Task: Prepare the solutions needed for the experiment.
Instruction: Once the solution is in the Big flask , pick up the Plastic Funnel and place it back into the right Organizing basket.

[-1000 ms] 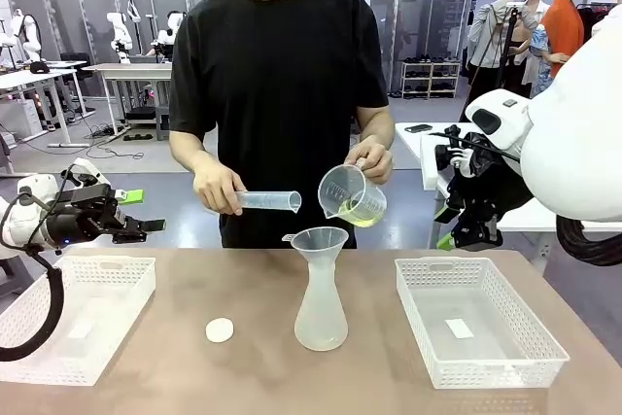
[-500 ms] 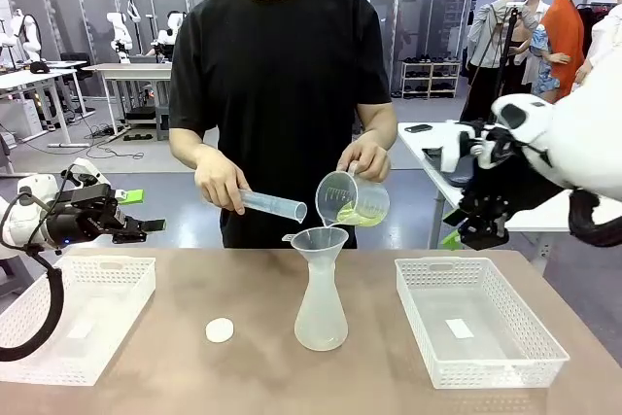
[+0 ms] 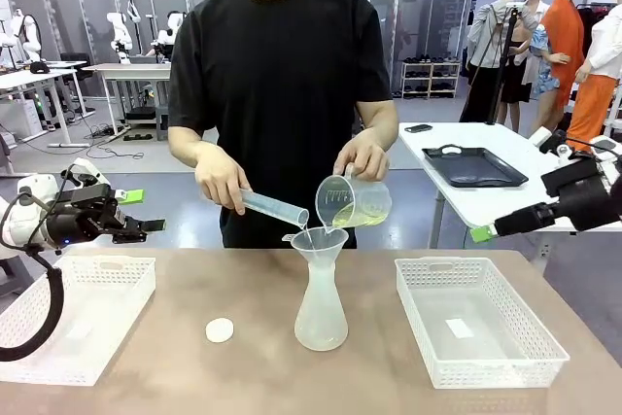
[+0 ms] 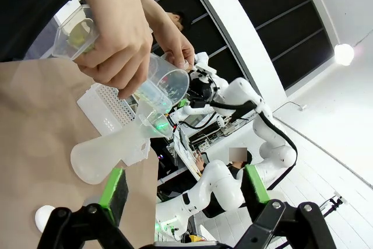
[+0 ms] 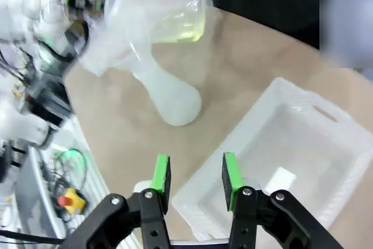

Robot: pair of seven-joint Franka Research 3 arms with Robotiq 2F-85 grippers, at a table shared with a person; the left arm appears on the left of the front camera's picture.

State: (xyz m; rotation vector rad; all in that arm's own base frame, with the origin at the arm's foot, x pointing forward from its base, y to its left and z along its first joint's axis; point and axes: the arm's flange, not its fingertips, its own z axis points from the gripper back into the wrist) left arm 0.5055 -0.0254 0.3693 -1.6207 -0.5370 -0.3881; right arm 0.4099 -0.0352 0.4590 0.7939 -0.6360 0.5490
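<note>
The solutions show as pale yellow-green liquid (image 3: 354, 214) in a clear beaker (image 3: 352, 199) that the person's hand tips over the funnel (image 3: 319, 239) on a frosted flask (image 3: 321, 313). The person's other hand tilts a measuring cylinder (image 3: 276, 208) toward the same funnel. My left gripper (image 3: 146, 225) hovers open over the left basket, well clear of the flask; from its wrist I see the flask (image 4: 111, 154) and beaker (image 4: 166, 88) beyond my left gripper (image 4: 185, 186). My right gripper (image 3: 486, 232) stands open at the far right. Beyond my right gripper (image 5: 195, 182) are the liquid (image 5: 180, 30) and flask (image 5: 169, 94).
A white mesh basket (image 3: 58, 347) sits at the table's left and another (image 3: 530, 349) at the right, seen from the right wrist as a basket (image 5: 326, 126). A small white round disc (image 3: 220, 330) lies left of the flask. The person stands at the far edge.
My right arm has swung out to the right and lower, away from the middle. The person has lowered and tilted the beaker and cylinder to the funnel. My left arm has not moved.
</note>
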